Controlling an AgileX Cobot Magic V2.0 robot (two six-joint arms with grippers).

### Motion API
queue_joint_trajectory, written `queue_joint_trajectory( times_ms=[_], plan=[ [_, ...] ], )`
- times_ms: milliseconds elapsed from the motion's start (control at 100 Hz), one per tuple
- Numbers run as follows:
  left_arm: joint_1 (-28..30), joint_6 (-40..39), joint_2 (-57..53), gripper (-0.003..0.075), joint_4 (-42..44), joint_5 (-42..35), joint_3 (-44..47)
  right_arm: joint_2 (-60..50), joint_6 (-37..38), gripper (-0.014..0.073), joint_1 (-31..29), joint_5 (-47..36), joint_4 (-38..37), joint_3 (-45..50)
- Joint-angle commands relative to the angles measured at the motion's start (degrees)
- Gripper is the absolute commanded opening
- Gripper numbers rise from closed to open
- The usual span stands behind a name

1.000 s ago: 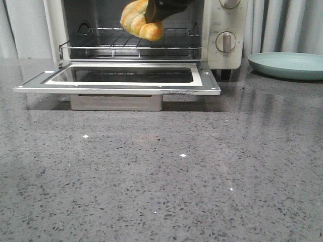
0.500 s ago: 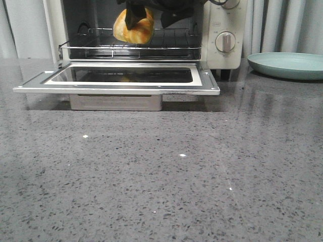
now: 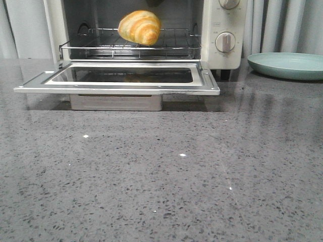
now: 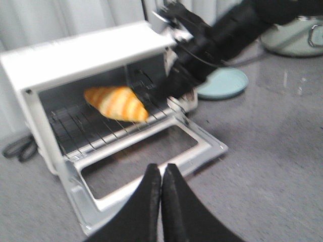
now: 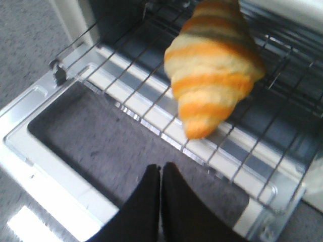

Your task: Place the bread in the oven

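With the oven's glass door (image 3: pixel 121 75) folded down flat, the bread (image 3: pixel 140 27) lies on the wire rack (image 3: pixel 174 40) inside the cream-white oven (image 3: pixel 224 30).

Both pincers, left (image 4: pixel 161 177) and right (image 5: pixel 160 177), are pressed together and empty; a pale green plate (image 3: pixel 287 65) rests on the speckled grey surface (image 3: pixel 161 176) beside the oven.

Front view: sharp and evenly lit; small glare spots on the desk (image 3: pixel 182 155) and a dark shadow beneath the oven door (image 3: pixel 121 83). Both wrist views are motion-blurred, softening the bread (image 5: pixel 214 65) and rack (image 4: pixel 96 128).
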Motion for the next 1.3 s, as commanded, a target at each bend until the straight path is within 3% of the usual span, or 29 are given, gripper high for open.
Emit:
queue_joint_trajectory(
  times_ms=[0, 170, 250, 380, 550, 750, 1290],
  plan=[
    [0.2, -0.5, -2.2, -0.0022, 1.4, -6.7, -0.6, -11.8, -0.6, -0.0049, 1.3, -6.6, -1.8, 8.2],
    [0.2, -0.5, -8.5, -0.0022, 1.7, -14.7, 4.9, -36.1, -0.6, -0.0049, 1.7, -23.1, -2.2, 32.1],
    [0.2, -0.5, -10.6, -0.0022, 1.7, -18.4, 8.2, -49.3, -0.6, -0.0049, 1.5, -26.7, -3.0, 40.6],
    [0.2, -0.5, -11.5, -0.0022, 1.7, -19.8, 12.8, -67.4, -0.6, -0.0049, -1.9, -22.0, -3.0, 49.7],
    [0.2, -0.5, -11.5, -0.0022, 1.5, -21.2, 14.5, -84.9, -0.5, -0.0049, -8.9, -10.7, -5.4, 53.3],
    [0.2, -0.5, -11.5, -0.0021, 1.3, -22.3, 14.5, -92.0, 0.4, -0.0049, -10.8, -2.2, -5.3, 54.1],
    [0.2, -0.5, -11.4, -0.0021, 1.3, -22.3, 14.5, -93.2, 0.4, -0.0049, -10.8, -1.9, -5.2, 54.1]
  ],
)
